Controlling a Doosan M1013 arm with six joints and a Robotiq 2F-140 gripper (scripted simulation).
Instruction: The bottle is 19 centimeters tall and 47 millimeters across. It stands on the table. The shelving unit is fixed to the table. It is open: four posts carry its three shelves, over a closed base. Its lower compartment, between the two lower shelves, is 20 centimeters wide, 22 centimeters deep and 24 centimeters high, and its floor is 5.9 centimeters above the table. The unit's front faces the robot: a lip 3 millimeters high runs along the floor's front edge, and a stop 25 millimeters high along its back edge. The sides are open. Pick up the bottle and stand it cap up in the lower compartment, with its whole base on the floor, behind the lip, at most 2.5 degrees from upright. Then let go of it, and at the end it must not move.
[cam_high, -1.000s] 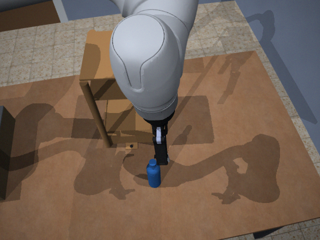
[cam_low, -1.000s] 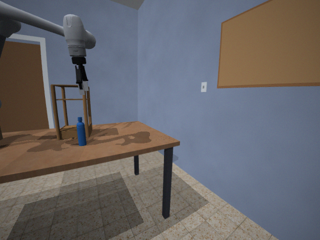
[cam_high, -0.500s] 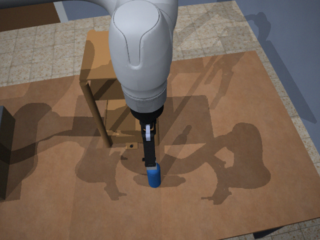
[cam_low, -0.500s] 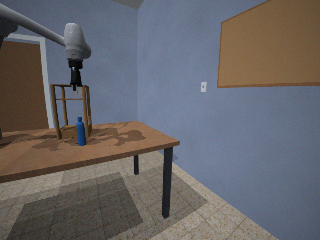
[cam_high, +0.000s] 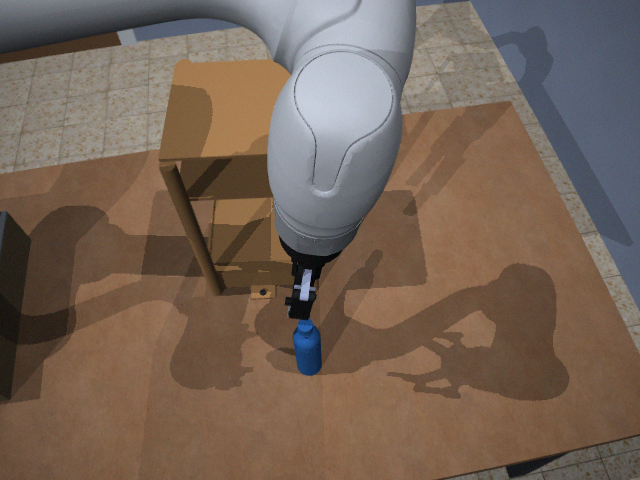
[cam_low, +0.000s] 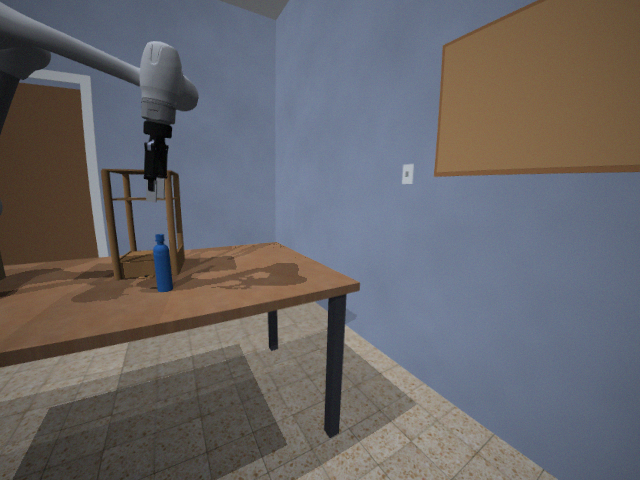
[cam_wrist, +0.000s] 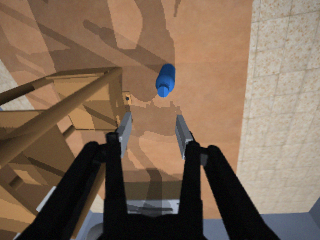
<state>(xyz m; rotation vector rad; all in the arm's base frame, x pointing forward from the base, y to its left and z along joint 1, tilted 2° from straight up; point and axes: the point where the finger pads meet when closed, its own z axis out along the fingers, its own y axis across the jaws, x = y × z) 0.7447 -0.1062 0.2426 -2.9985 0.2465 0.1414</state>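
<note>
Blue bottle (cam_high: 308, 351) stands on the table (cam_high: 465, 310) below the part-open, unladen claw (cam_high: 301, 303).

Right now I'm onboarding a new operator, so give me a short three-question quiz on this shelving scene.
1. True or false: the gripper is shut on the bottle.
2. Where does the bottle stand? A) in the lower compartment B) on the table, in front of the shelving unit C) on the top shelf
3. Fill in: the gripper hangs ___ the bottle.

Key: 1 false, nothing is between its fingers; 2 B; 3 above.
</note>
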